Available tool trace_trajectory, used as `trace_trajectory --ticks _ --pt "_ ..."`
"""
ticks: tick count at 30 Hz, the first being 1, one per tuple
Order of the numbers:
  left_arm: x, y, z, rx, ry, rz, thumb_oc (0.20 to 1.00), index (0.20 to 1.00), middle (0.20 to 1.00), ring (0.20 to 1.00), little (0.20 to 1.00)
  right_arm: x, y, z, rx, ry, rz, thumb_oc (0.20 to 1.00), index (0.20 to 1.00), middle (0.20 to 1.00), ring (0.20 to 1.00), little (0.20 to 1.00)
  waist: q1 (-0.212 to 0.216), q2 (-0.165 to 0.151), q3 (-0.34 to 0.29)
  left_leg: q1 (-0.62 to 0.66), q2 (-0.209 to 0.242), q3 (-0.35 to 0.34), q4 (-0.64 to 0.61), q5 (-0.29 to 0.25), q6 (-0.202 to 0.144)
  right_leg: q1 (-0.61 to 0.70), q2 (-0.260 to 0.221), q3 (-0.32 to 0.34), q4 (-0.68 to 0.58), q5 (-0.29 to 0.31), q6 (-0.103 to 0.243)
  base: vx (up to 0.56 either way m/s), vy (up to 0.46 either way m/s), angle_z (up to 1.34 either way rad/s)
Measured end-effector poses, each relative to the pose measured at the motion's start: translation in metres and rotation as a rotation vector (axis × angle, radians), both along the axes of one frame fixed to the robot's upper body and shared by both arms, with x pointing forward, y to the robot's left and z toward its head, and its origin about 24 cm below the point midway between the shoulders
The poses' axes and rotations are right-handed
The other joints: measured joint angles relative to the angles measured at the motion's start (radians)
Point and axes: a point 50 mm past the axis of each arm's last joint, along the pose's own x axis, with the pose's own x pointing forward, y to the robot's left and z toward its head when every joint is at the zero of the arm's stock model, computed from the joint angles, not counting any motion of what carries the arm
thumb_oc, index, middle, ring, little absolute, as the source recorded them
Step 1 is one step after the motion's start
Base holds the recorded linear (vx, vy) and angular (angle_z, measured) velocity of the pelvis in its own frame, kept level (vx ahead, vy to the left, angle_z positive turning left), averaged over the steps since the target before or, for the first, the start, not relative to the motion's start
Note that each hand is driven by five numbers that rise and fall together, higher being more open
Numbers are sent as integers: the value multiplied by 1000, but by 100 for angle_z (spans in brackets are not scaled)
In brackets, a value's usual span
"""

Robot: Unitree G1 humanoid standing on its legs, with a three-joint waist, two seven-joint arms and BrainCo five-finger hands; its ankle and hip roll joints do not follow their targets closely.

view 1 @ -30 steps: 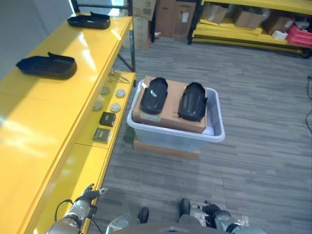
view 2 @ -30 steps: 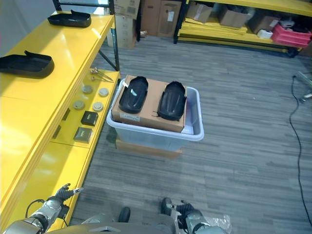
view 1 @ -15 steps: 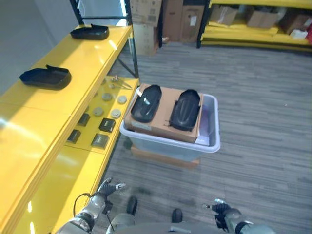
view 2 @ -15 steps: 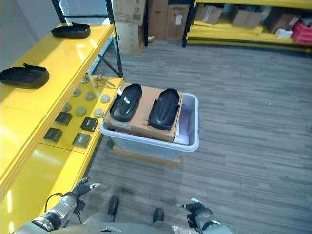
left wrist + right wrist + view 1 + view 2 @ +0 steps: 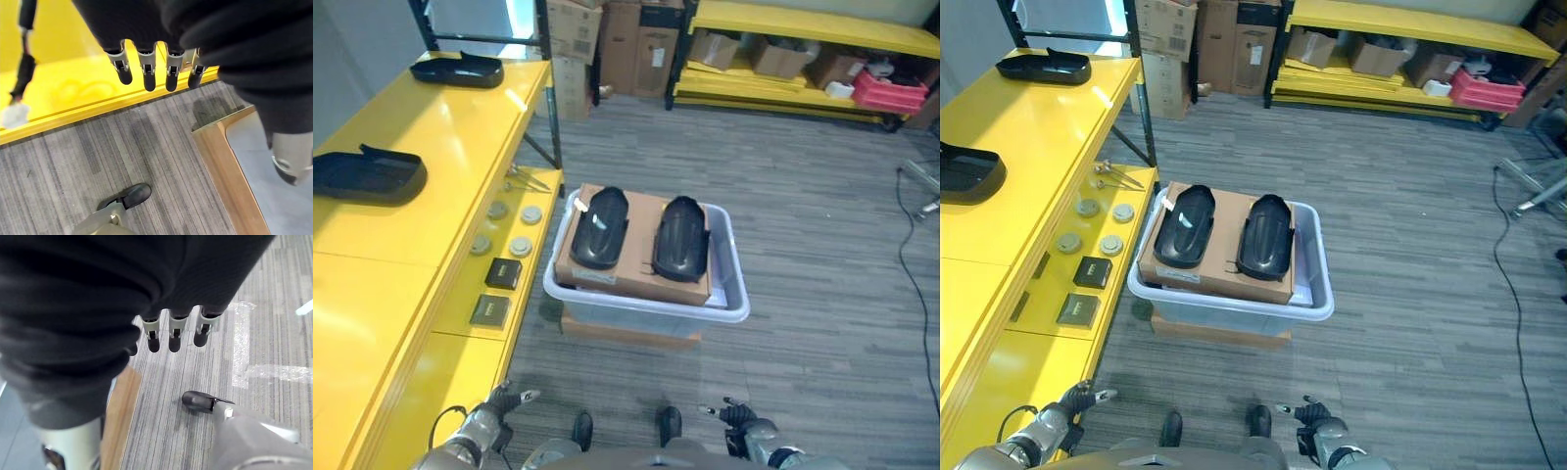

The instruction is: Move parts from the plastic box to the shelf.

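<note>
Grey floor holds plastic box (image 5: 646,305), two parts (image 5: 598,227).

box (image 5: 734,294): translucent plastic | shelf (image 5: 431,137): glossy yellow | parts (image 5: 681,238): matt black

Parts (image 5: 680,238) on box (image 5: 732,304) — shelf (image 5: 401,225) left

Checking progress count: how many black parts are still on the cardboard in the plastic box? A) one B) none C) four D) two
D: two black parts lie side by side on the cardboard box in the plastic box; both hands hang low and hold nothing.
</note>
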Motion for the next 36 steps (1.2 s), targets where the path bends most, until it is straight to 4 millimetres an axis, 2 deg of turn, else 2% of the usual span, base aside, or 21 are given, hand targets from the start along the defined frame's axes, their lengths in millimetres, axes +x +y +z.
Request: trace_trajectory --ticks 1,2,3,4,6,7,8,11,16,20,24,25,26,28,29,32,33,36 --pt "-3 1 -1 1 7 4 1000 1000 1000 1000 1000 0 2 0 7 -2 1 1000 1000 1000 1000 1000 -1 -5 -3 3 -2 -8 0 2 4 11 4 0 -15 15 -3 116 -97 22" --pt "-13 1 -4 -2 26 20 1000 1000 1000 1000 1000 4 8 0 20 -20 6 1000 1000 1000 1000 1000 9 -16 -8 11 -8 -5 1 -9 -9 27 3 -6 -22 49 -14 65 -63 15" --pt "-21 1 -6 -7 40 38 1000 1000 1000 1000 1000 9 9 3 25 -53 13 1000 1000 1000 1000 1000 9 -26 -10 19 -16 -7 1 -15 -17 41 -2 -14 -23 70 -8 65 -60 5" --pt "-25 -6 -9 -26 45 45 1000 1000 1000 1000 1000 15 6 7 11 -83 16 1000 1000 1000 1000 1000 5 -1 -10 19 0 -10 1 -17 -25 45 13 -23 -17 79 -21 54 -33 8" --pt "-24 -16 -10 -55 32 43 1000 1000 1000 1000 1000 30 -1 17 -19 -160 20 1000 1000 1000 1000 1000 2 23 -7 15 22 -8 0 -24 -40 43 36 -26 -17 70 -28 47 -23 3" --pt "-23 -23 -10 -68 6 40 1000 1000 1000 1000 1000 43 -2 30 -26 -261 20 1000 1000 1000 1000 1000 0 32 0 11 33 -4 0 -25 -42 36 47 -24 -17 70 -32 71 -12 -10" --pt "-23 -34 -11 -98 -10 36 1000 1000 1000 1000 1000 71 -8 55 -63 -434 4 1000 1000 1000 1000 1000 -18 40 5 15 54 -2 0 -33 -56 40 67 -23 -17 64 -43 93 -16 -12" --pt "-18 -40 -10 -106 -40 35 1000 1000 1000 1000 1000 103 -15 97 -118 -675 -14 1000 1000 1000 1000 1000 -36 39 8 16 69 -1 -2 -38 -66 39 82 -23 -19 60 -52 74 -2 -8" --pt "-8 -38 -7 -73 -69 24 1000 1000 1000 1000 1000 126 -17 142 -195 -909 -103 1000 1000 1000 1000 1000 -35 3 20 0 83 -4 -5 -35 -80 23 95 -23 -24 52 -57 39 7 1" --pt "-8 -37 -7 -51 -78 28 1000 1000 1000 1000 1000 134 -19 148 -242 -928 -138 1000 1000 1000 1000 1000 -6 6 20 -12 80 -7 0 -32 -76 11 92 -27 -23 64 -65 27 8 0" --pt "-7 -37 -7 -34 -80 8 1000 1000 1000 1000 1000 169 -26 166 -302 -932 -147 1000 1000 1000 1000 1000 27 8 24 -39 74 -33 0 -24 -77 6 85 -57 -17 65 -64 -22 13 17" --pt "-3 -37 -5 -31 -86 -3 1000 1000 1000 1000 1000 180 -33 175 -343 -920 -140 1000 1000 1000 1000 1000 35 6 33 -40 73 -37 1 -20 -78 2 85 -57 -18 65 -63 -103 -5 30" --pt "-4 -36 -5 -25 -83 -8 1000 1000 1000 1000 1000 188 -38 184 -361 -930 -142 1000 1000 1000 1000 1000 70 3 35 -58 72 -43 1 -12 -83 -12 83 -72 -17 68 -62 -153 -5 24" --pt "0 -36 -4 -11 -84 -45 1000 1000 1000 1000 1000 205 -47 204 -427 -922 -129 1000 1000 1000 1000 1000 82 4 52 -111 69 -62 1 8 -87 -57 83 -82 -17 80 -61 -126 6 27" --pt "7 -37 -2 -4 -96 -68 1000 1000 1000 1000 1000 213 -55 220 -447 -941 -158 1000 1000 1000 1000 1000 97 5 79 -149 67 -78 1 23 -91 -88 82 -94 -17 91 -65 -84 10 33" --pt "16 -36 1 -3 -111 -58 1000 1000 1000 1000 1000 223 -67 240 -449 -939 -227 1000 1000 1000 1000 1000 127 6 125 -206 64 -96 1 43 -96 -133 80 -111 -17 103 -66 -59 0 27" --pt "20 -37 2 -14 -125 -41 1000 1000 1000 1000 1000 220 -80 240 -481 -886 -238 1000 1000 1000 1000 1000 135 10 145 -218 59 -116 1 47 -97 -136 79 -129 -17 100 -62 -84 -1 30" --pt "19 -34 2 -18 -123 -10 1000 1000 1000 1000 1000 216 -90 238 -491 -833 -251 1000 1000 1000 1000 1000 145 8 152 -242 52 -127 1 54 -94 -154 72 -140 -17 100 -62 -86 3 17"
